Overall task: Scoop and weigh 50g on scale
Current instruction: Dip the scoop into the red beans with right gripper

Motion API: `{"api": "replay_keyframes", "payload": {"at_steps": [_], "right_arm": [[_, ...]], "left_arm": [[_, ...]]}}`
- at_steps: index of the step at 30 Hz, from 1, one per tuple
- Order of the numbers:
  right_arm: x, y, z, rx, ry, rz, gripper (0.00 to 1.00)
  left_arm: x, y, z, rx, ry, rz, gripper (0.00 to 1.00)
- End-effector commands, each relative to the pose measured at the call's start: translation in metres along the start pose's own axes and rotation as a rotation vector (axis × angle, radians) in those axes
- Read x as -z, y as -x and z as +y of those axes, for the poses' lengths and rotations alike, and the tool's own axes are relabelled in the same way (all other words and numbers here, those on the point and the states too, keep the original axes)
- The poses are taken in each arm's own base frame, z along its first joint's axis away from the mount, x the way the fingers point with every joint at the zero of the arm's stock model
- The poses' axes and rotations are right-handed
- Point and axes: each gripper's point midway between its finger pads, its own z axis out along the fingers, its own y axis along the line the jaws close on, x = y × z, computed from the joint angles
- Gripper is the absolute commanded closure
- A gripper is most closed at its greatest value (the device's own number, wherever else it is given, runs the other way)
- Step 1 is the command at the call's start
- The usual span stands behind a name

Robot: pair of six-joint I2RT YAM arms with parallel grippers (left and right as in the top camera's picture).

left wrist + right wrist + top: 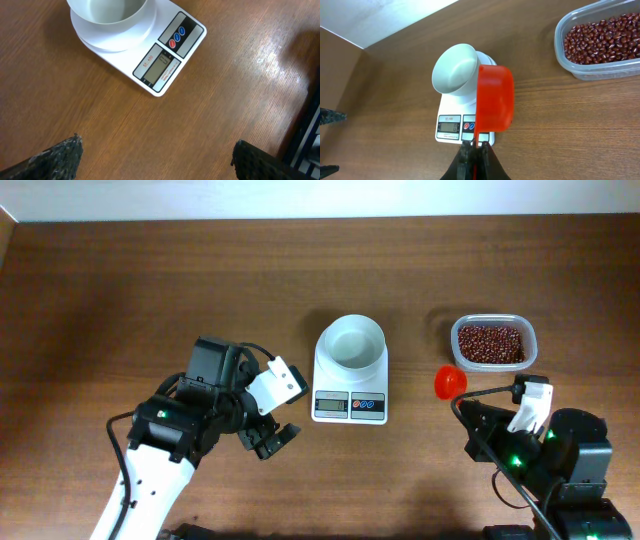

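Your scale (162, 65) sits mid-table (120, 270); the red print by its display seemingly reads SF-400. Your left gripper (268, 441) gapes wide, holding nothing. Your right gripper (474, 150) is clamped on the red scoop (495, 97) handle. The beans (490, 343) fill the clear tub (531, 340) near the right edge.

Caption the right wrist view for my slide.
Right gripper shut on a red plastic scoop, white kitchen scale and clear plastic tub of red-brown beans ahead.

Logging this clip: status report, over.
Left gripper open, empty. Right gripper shut on red scoop. Scale bowl empty, beans in tub. Path clear.
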Motion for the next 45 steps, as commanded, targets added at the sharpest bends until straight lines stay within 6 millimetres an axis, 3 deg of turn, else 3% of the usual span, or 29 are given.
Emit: {"api": "replay_keyframes", "payload": {"at_steps": [1,6,12,21,24,29,32,34,37,42,45], "right_arm": [[0.02,0.025,0.015,0.041,0.01,-0.076,0.96],[0.01,0.027,-0.001,0.109,-0.068,-0.055,0.96],[-0.055,0.019,-0.031,0.079,-0.122,0.144,0.96],[-0.062,0.033,-0.027,0.149,-0.096,0.101,0.96],[-0.06,0.043,-0.041,0.181,-0.187,0.059,0.96],[-0.061,0.051,-0.038,0.242,-0.173,0.031,0.96],[-0.064,0.044,-0.015,0.134,-0.042,0.055,0.96],[-0.062,0.034,0.011,0.035,0.112,0.106,0.96],[-0.06,0.031,0.02,-0.078,0.157,0.133,0.96],[-0.055,0.024,0.039,-0.083,0.272,0.183,0.96],[-0.054,0.018,0.039,-0.095,0.274,0.209,0.96]], "left_arm": [[0.006,0.009,0.0,-0.017,-0.003,-0.034,0.01],[0.006,0.009,0.0,-0.017,-0.003,-0.034,0.01],[0.006,0.009,0.0,-0.017,-0.003,-0.034,0.01],[0.006,0.009,0.0,-0.017,-0.003,-0.034,0.01],[0.006,0.009,0.0,-0.017,-0.003,-0.034,0.01],[0.006,0.009,0.0,-0.017,-0.003,-0.034,0.01],[0.006,0.009,0.0,-0.017,-0.003,-0.034,0.01],[0.006,0.009,0.0,-0.017,-0.003,-0.034,0.01],[0.006,0.009,0.0,-0.017,-0.003,-0.034,0.01],[0.006,0.009,0.0,-0.017,-0.003,-0.033,0.01],[0.006,0.009,0.0,-0.017,-0.003,-0.034,0.01]]}}
